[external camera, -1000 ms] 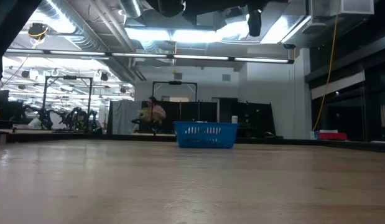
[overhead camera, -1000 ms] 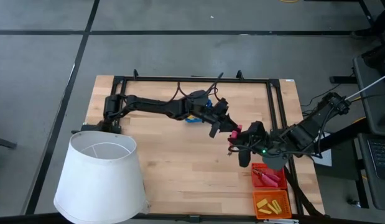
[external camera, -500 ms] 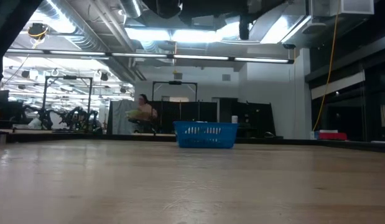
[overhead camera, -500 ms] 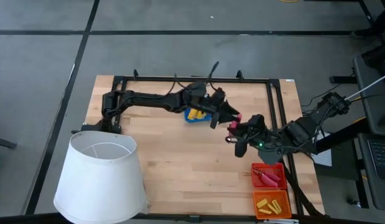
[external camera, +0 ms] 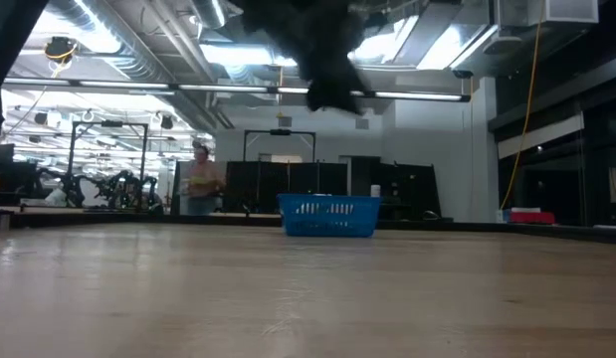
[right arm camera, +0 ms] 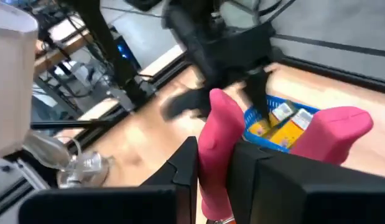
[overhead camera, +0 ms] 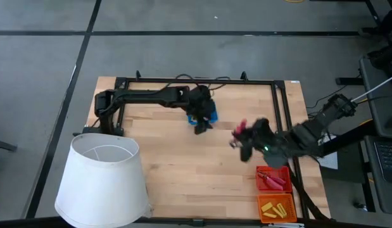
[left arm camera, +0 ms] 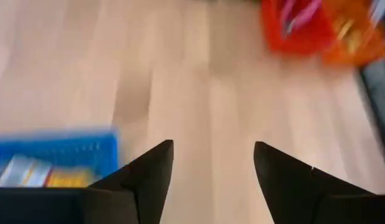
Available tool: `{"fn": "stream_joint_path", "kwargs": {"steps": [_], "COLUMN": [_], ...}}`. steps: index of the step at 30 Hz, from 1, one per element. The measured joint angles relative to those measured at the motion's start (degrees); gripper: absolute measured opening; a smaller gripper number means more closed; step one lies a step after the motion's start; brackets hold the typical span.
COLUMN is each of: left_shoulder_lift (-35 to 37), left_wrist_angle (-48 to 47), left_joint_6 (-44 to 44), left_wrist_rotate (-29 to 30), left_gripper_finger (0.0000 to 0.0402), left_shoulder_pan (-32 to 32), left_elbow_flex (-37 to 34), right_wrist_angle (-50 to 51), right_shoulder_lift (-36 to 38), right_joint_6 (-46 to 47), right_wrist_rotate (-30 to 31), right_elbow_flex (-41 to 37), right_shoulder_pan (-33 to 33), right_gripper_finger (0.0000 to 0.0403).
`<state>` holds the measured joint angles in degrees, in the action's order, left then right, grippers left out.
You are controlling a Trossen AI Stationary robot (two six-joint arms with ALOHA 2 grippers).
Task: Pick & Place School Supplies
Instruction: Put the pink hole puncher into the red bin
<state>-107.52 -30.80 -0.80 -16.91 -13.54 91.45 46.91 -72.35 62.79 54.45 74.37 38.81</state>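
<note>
My right gripper (overhead camera: 239, 135) hangs over the table's right half, shut on a red-handled plier-like tool (overhead camera: 240, 126). In the right wrist view its two pink-red handles (right arm camera: 334, 129) stick out past the fingers. My left gripper (overhead camera: 200, 126) hovers at the near edge of the blue tray (overhead camera: 212, 116), open with nothing between its fingers (left arm camera: 155, 171). The blue tray (left arm camera: 61, 146) holds flat yellow packs (right arm camera: 285, 132) with pale labels. A second red-handled tool (overhead camera: 271, 180) lies in the red tray (overhead camera: 262, 172). Yellow pieces (overhead camera: 275, 207) lie in the orange tray (overhead camera: 261, 215). My right gripper pinches one handle of the tool (right arm camera: 214, 146) between its two fingers, which come from the table's right. The other handle (right arm camera: 334, 129) stands free beside it. The tool is lifted clear of the table, and its head is hidden behind the gripper.
A big white lampshade (overhead camera: 104, 180) stands at the near left corner. The red and orange trays sit one behind the other at the near right corner. A black frame (overhead camera: 196, 80) runs along the far edge and down the right side. Bare wood lies between the lampshade and the trays.
My left gripper has left the tool, which it met at my right gripper half a second ago. It has drawn back toward the table's left and far side, to the blue tray. My right gripper keeps the tool in almost the same place.
</note>
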Motion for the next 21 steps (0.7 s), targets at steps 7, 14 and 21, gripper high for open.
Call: {"fn": "stream_joint_path", "kwargs": {"steps": [7, 14, 21], "left_shoulder_lift": [1.15, 9.93, 27.71], "left_wrist_angle": [-7.63, -0.96, 9.98], "left_joint_6": [0.87, -3.24, -11.01], "left_wrist_rotate": [-0.48, 1.75, 5.48], "left_gripper_finger": [0.0221, 0.0221, 0.0221], "left_shoulder_pan": [-0.49, -0.83, -0.60], "left_elbow_flex": [-8.29, -23.87, -40.16], "right_wrist_angle": [17.77, 28.36, 26.85], "right_shoulder_lift": [-0.26, -0.70, -0.82], "right_joint_6": [18.21, 37.47, 50.11], "right_wrist_rotate": [-7.11, -15.67, -29.01], "right_elbow_flex": [-0.02, -0.78, -7.59], "right_shoulder_pan": [3.45, 14.24, 24.28], "right_gripper_finger": [0.0048, 0.0048, 0.0048]}}
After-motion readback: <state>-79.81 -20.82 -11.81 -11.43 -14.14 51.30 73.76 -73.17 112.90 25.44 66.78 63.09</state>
